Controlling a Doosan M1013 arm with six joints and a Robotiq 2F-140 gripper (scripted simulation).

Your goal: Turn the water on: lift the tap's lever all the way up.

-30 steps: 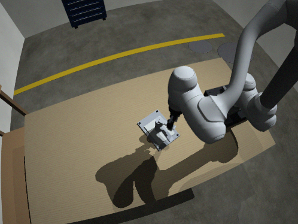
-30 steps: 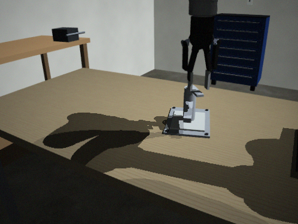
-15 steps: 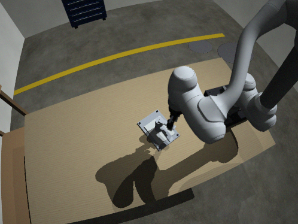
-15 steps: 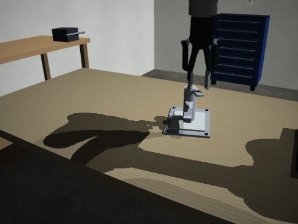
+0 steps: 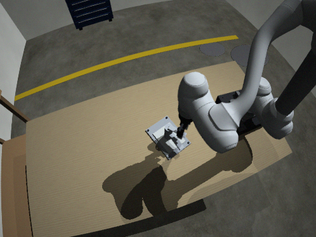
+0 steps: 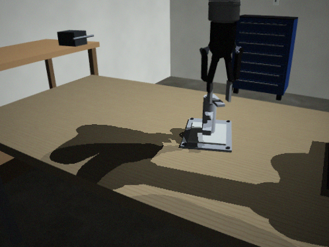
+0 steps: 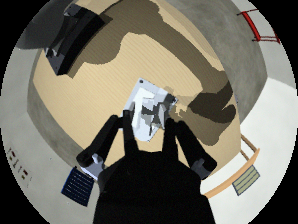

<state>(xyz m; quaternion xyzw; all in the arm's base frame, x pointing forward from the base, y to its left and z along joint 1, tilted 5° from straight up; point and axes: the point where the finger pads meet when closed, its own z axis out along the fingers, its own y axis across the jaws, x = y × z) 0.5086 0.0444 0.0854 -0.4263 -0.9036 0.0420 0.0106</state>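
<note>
The grey tap (image 6: 209, 115) stands upright on a square metal base plate (image 6: 211, 136) in the middle of the wooden table. Its short lever (image 6: 216, 101) sticks out to the right at the top of the column, about level. My gripper (image 6: 219, 92) hangs straight down over the tap, partly open. One finger is at the left of the column top, the other hangs just past the lever's tip; I cannot tell if either touches it. The top view shows the tap (image 5: 169, 140) with the gripper (image 5: 181, 131) above it. In the wrist view the tap (image 7: 148, 112) lies between my fingers.
A blue drawer cabinet (image 6: 264, 53) stands on the floor behind the table. A wooden side table at the left carries a black box (image 6: 71, 37). The arm's black base mount (image 5: 228, 98) sits at the table's right end. A yellow line (image 5: 127, 58) runs across the floor.
</note>
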